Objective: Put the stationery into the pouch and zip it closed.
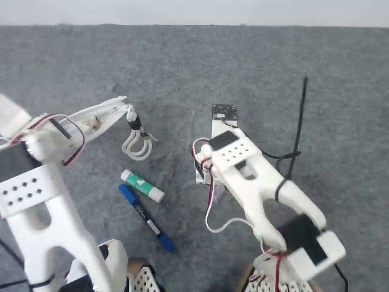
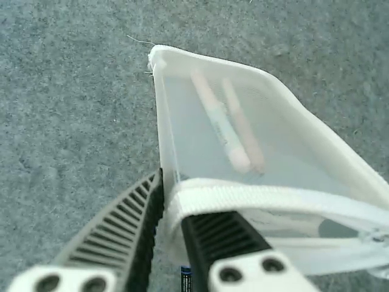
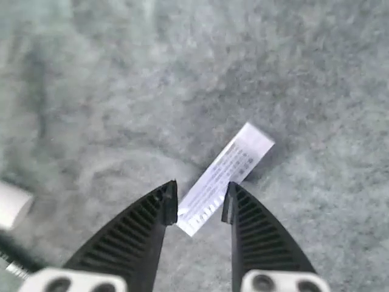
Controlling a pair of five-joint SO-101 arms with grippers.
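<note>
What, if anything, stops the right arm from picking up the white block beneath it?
Probably nothing, so yes. The right gripper is open and straddles the near end of the white block on the grey mat, with nothing between. The left gripper, shut on the pouch, is well apart.

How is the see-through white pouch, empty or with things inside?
Not empty: two pale pen-like sticks show through the wall of the see-through white pouch, which the left gripper grips.

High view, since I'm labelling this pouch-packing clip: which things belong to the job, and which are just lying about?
Job: white translucent pouch, white glue stick with green cap, blue marker pen, white printed rectangular piece.
Lying about: thin black cable, grey felt table cover.
</note>
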